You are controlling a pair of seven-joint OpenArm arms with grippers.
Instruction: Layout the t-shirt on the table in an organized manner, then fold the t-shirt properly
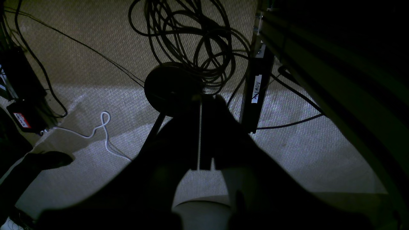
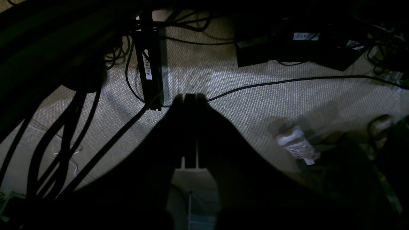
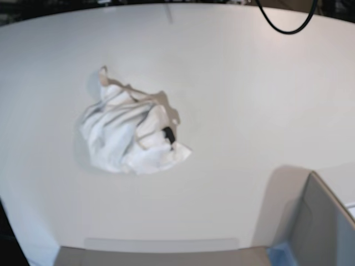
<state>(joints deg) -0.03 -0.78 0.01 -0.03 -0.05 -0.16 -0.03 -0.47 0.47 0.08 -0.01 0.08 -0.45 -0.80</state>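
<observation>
With the t-shirt (image 3: 130, 136) crumpled left of the grey box corner (image 3: 321, 221) on the table (image 3: 233, 83), both pincers, pressed together below it, should rise, spread and tease corners outward

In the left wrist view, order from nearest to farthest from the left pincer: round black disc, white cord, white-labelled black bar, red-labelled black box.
1. Round black disc, beside the left pincer.
2. White-labelled black bar, picture's right.
3. White cord, picture's left.
4. Red-labelled black box, far left.
</observation>
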